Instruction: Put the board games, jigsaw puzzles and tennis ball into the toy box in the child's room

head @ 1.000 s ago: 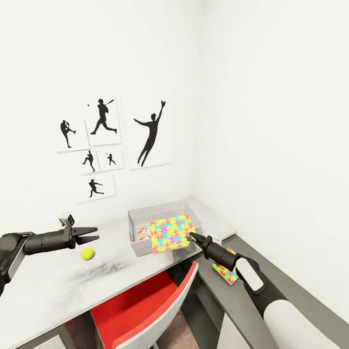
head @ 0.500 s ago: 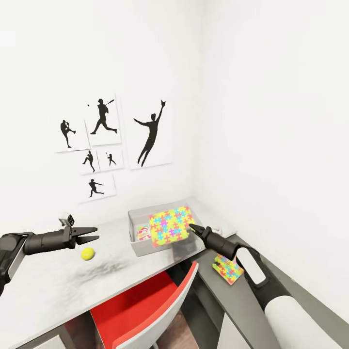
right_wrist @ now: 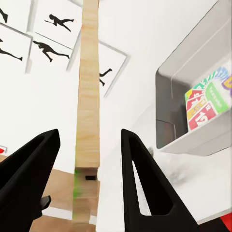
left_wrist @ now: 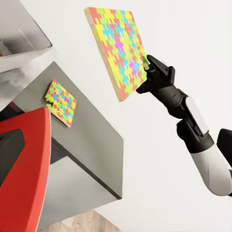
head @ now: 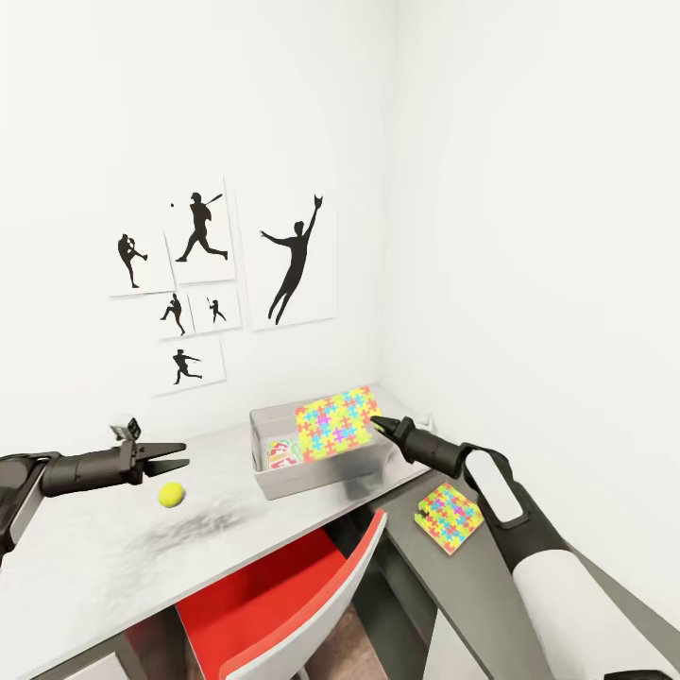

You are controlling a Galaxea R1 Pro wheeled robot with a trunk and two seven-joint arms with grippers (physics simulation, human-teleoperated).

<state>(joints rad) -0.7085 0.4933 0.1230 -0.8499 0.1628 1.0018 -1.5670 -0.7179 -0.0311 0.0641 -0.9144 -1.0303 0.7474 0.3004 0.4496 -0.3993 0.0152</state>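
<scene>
From the head camera, the right pincer (head: 376,424) grips a jigsaw puzzle (head: 337,422) by its edge, tilted over the toy box (head: 321,469) on the table (head: 113,548); the left pincer (head: 178,455) hovers parted above the tennis ball (head: 171,494). A second puzzle (head: 449,516) lies on the lower grey section. The right wrist camera shows the puzzle's wooden edge (right_wrist: 88,111) between its fingers.

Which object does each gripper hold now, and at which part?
The right gripper holds a jigsaw puzzle by its edge, above the toy box. The left gripper is open and holds nothing.
</scene>
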